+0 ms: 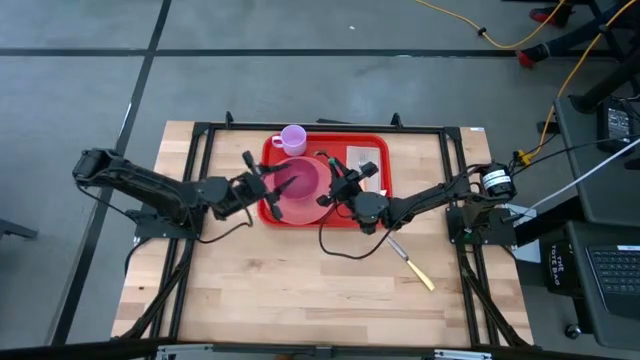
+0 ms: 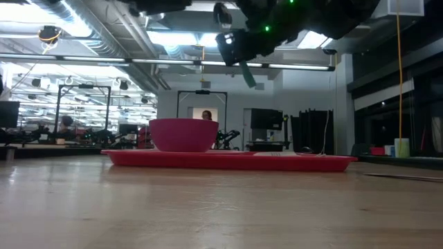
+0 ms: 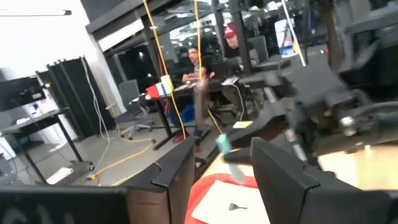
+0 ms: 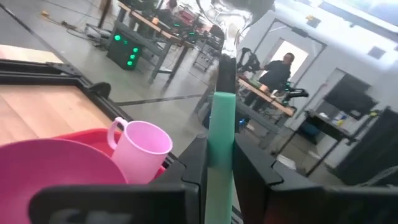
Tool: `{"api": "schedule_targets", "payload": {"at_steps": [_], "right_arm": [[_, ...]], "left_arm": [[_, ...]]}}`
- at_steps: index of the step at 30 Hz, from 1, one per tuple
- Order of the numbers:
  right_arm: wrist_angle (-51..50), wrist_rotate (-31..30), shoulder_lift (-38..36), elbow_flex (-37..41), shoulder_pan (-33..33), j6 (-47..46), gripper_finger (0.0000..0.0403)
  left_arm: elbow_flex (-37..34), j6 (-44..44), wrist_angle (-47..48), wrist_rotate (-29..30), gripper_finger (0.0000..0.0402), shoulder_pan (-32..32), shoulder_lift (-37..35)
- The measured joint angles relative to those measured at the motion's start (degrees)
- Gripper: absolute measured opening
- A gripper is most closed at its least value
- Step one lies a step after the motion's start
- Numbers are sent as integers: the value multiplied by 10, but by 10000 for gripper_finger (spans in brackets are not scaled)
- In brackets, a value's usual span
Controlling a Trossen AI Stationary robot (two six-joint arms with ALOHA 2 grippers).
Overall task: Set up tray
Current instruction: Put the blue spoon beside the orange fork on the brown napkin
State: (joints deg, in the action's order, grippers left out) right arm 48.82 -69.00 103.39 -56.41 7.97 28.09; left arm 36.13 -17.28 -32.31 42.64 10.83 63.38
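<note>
The red tray (image 1: pixel 377 205) lies at the table's far middle and shows edge-on in the low view (image 2: pixel 291 163). On it stand a pink bowl (image 1: pixel 300 190) (image 2: pixel 183 135) and a pale pink cup (image 1: pixel 292 140) (image 4: pixel 144 152), beside a white napkin (image 1: pixel 363 158) (image 3: pixel 230 198). My right gripper (image 1: pixel 338 185) (image 4: pixel 221 168) hovers over the tray's middle, shut on a green-handled utensil (image 4: pixel 222 124) (image 2: pixel 248 75). My left gripper (image 1: pixel 272 183) (image 3: pixel 221 180) hangs open over the tray's left part, by the bowl, touching nothing. My right gripper pinches the utensil's green handle (image 4: pixel 221 146) between its two fingers, the handle lying along them. The utensil is lifted clear above the tray; its metal end (image 4: pixel 227 43) sticks out past the fingertips, blurred. In the low view the handle (image 2: pixel 248 75) slants down below the gripper.
A yellow-handled utensil (image 1: pixel 417 268) lies on the bare wood to the near right of the tray. A black frame (image 1: pixel 205 135) runs around the table. People sit at desks in the room beyond (image 3: pixel 196 62). Open wood fills the table's near half.
</note>
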Motion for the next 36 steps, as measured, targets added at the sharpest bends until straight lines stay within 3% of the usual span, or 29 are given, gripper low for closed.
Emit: {"api": "schedule_targets", "payload": {"at_steps": [4, 17, 24, 36], "right_arm": [[1, -48, -1, -20, 17, 12, 57], [-4, -112, -1, -109, 47, 34, 57], [-20, -115, -1, -153, 55, 46, 57], [-168, -124, -8, -242, 81, 48, 57]], "left_arm": [[-46, 9, -2, -3, 129, -1, -58], [-156, 17, -32, -69, 65, 0, -177], [-179, 16, -31, -95, 61, 0, -203], [-189, 38, -30, -127, 59, 0, -207]]}}
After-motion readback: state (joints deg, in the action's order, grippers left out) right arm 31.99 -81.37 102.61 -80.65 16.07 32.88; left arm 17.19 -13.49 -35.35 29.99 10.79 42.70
